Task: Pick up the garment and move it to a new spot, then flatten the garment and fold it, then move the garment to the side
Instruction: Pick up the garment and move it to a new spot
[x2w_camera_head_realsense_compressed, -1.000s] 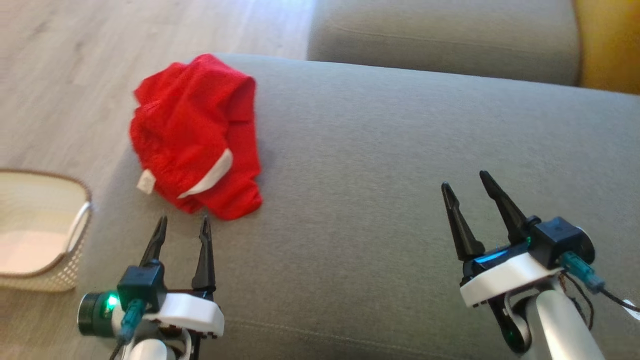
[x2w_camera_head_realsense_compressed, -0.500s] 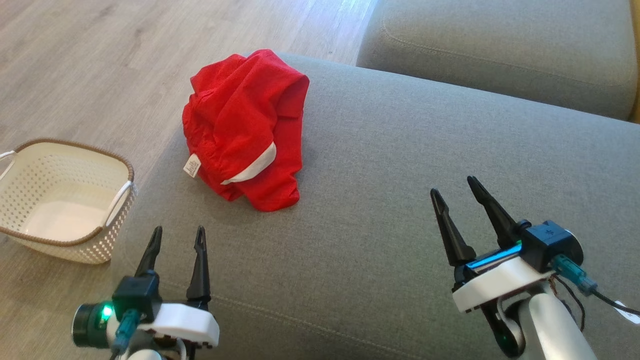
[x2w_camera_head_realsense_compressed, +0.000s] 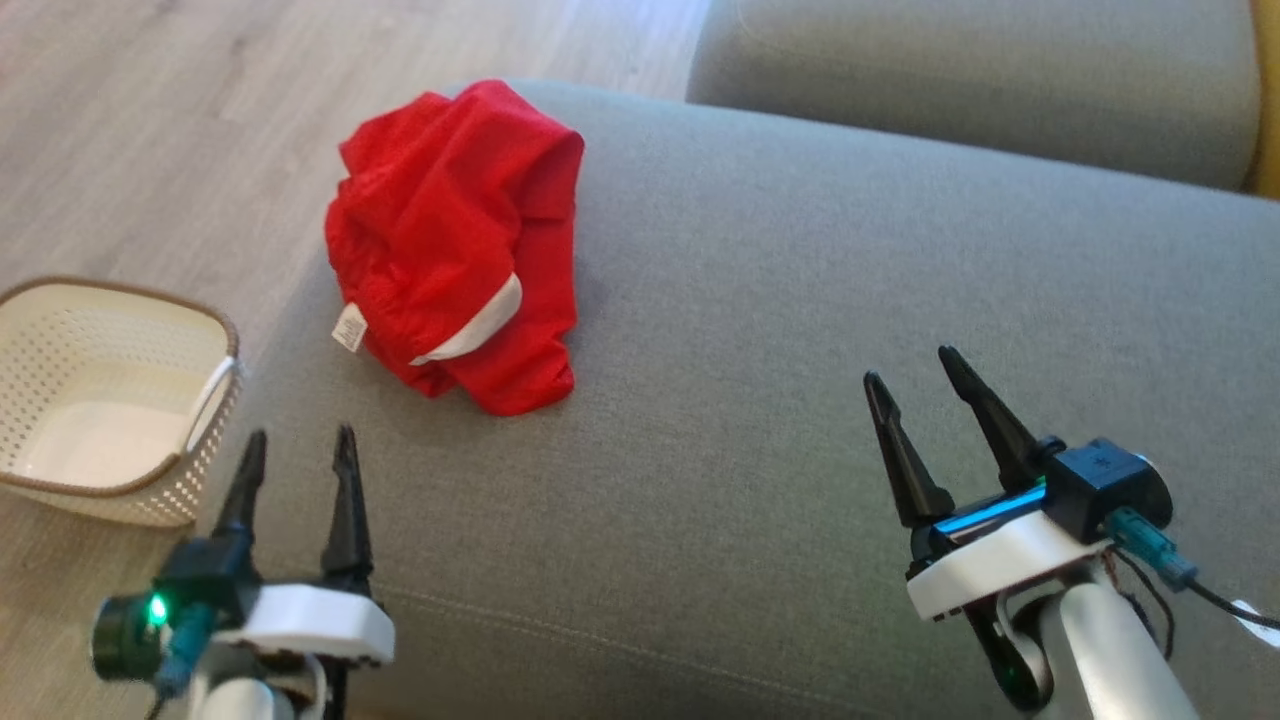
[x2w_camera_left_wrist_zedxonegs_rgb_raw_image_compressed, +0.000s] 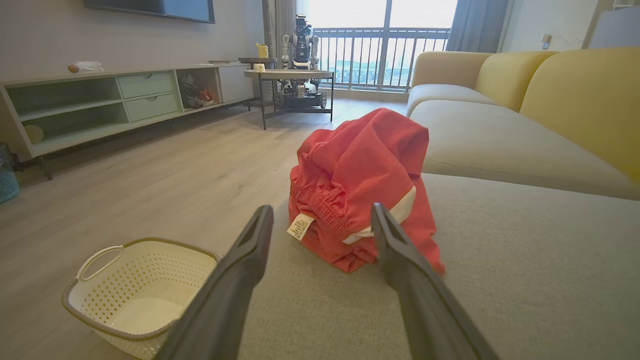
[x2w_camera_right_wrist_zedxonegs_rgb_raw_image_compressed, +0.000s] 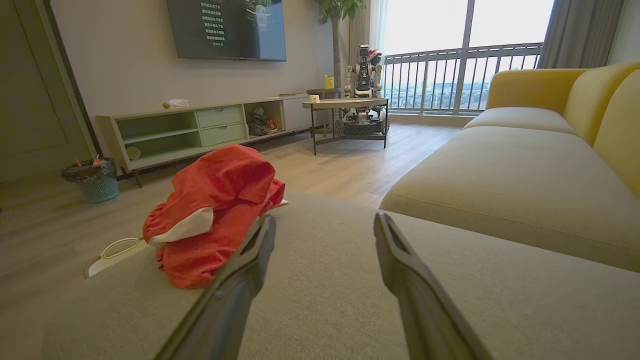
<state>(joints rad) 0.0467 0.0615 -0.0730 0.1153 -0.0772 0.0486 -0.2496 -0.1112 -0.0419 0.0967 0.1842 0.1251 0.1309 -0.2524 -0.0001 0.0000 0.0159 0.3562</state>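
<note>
Step in hand was the first one, the pick-up, and by my read it had not begun. The crumpled red fabric garment (x2w_camera_head_realsense_compressed: 455, 245) with a white band and small white label lay in a heap on the grey fabric sofa seat (x2w_camera_head_realsense_compressed: 800, 450), at its far left corner near the edge above the pale wood floor (x2w_camera_head_realsense_compressed: 150, 120).

The left end effector (x2w_camera_head_realsense_compressed: 300, 433) hovered at the seat's left edge, fingers spread wide and empty, aimed at the garment but apart from it. In the left wrist view the heap sat framed between the two fingers. The right end effector (x2w_camera_head_realsense_compressed: 908, 364) was well apart to the right over bare cushion, also wide and empty. A cream perforated plastic basket (x2w_camera_head_realsense_compressed: 130, 505) stood on the floor just beside the seat.

The next move called for the left arm to go forward and down onto the heap and close on a thick bunch of cloth, not the label or band. The heap looked soft and layered, so a shallow pinch risked lifting one layer only. A shove could have slid it off the edge.
</note>
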